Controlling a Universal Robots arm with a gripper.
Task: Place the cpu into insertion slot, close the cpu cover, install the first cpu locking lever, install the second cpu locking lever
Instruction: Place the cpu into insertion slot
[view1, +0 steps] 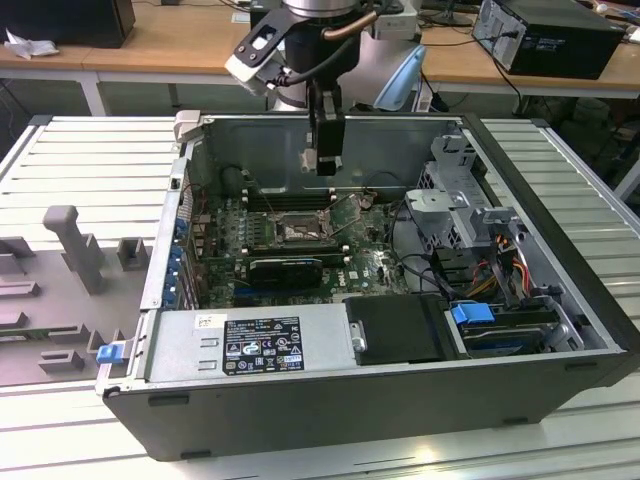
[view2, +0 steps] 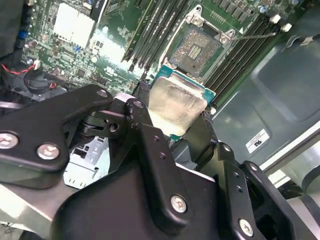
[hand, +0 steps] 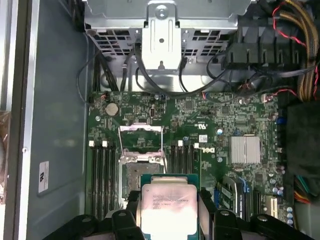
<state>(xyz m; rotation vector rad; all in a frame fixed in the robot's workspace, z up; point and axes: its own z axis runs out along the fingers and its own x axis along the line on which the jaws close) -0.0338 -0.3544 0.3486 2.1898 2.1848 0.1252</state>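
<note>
Robotics lab or test workshop: opened desktop computer case (view1: 400, 400) on ribbed aluminium workbench (view1: 90, 160), grey blocky fixtures (view1: 75, 245) beside it, robot arm (view1: 320, 30) above, wooden desks (view1: 180, 40) with black computer tower (view1: 550, 35) behind.

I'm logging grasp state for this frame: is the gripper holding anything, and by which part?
Yes. The gripper holds the cpu, with its fingers clamped on two opposite side edges. The chip's metal face is left bare, above the motherboard.

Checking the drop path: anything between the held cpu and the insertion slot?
Nothing visible. The claw holds the cpu by its edges above the board. The insertion slot lies bare below it, with the cpu cover swung back off the opening.
</note>
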